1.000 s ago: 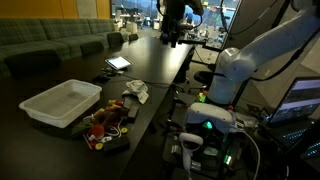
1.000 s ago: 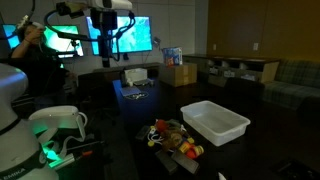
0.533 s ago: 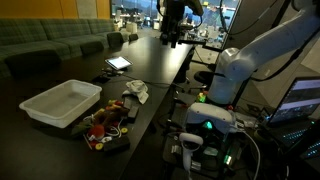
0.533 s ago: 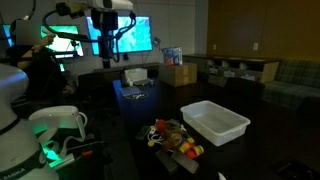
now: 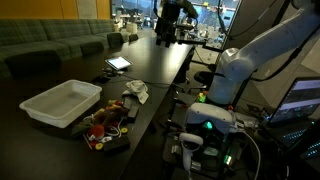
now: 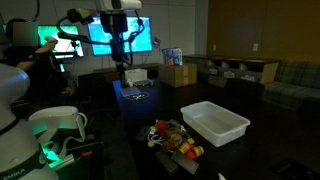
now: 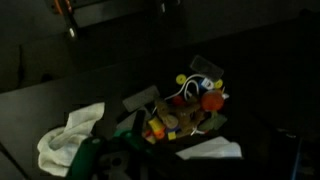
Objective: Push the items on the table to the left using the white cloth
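A crumpled white cloth [image 5: 137, 92] lies on the dark table [image 5: 150, 60] next to a pile of small colourful toys [image 5: 105, 126]. The wrist view shows the cloth [image 7: 70, 135] at lower left and the toy pile [image 7: 186, 105] in the middle, both far below. The pile also shows in an exterior view [image 6: 170, 138]. My gripper [image 5: 165, 36] hangs high over the far end of the table, well away from the cloth, and holds nothing that I can see. It also shows in an exterior view [image 6: 124, 66]. The fingers are open.
A white plastic bin [image 5: 60, 102] stands beside the toy pile and shows in both exterior views [image 6: 215, 120]. A tablet [image 5: 118, 63] lies farther along the table. The robot base [image 5: 235, 70] and lit equipment stand beside the table. Cardboard boxes [image 6: 178, 73] sit beyond the far end.
The gripper has shifted sideways and slightly down over the far end of the table. The cloth, toys and bin have not moved.
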Available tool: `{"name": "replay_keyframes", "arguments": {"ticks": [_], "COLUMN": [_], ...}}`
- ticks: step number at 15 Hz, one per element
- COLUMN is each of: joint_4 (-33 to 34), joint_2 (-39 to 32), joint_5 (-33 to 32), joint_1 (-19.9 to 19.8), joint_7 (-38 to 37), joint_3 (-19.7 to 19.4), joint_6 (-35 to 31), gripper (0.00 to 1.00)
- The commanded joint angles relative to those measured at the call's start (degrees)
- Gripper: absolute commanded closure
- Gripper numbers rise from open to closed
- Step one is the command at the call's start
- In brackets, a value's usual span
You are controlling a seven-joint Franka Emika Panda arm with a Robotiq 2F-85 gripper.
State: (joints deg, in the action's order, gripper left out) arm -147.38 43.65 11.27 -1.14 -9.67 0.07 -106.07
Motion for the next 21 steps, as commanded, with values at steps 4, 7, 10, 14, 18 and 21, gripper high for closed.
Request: {"name": "replay_keyframes", "arguments": {"ticks": [4, 7, 10, 14, 18, 21], "joint_4": [1.98, 4.09, 6.94, 11.31, 15.90, 19.96], "joint_2": [-20.87, -29.20, -37.40, -47.48, -56.53, -63.04], "joint_5": [-5.50, -5.53, -5.25, -4.93, -4.78, -4.62], "joint_1": [-4.59, -4.21, -4.05, -4.66, -5.89, -7.53], "joint_7": [2.73, 2.86, 3.52, 5.53, 7.79, 9.78], "joint_3": [-1.86, -2.30, -2.79, -4.19, -5.88, -6.58], "joint_6": [-26.09, -31.91, -35.22, -37.63, -38.97, -40.74], "gripper": [0.00, 0.00, 0.00, 0.00, 0.00, 0.00]}}
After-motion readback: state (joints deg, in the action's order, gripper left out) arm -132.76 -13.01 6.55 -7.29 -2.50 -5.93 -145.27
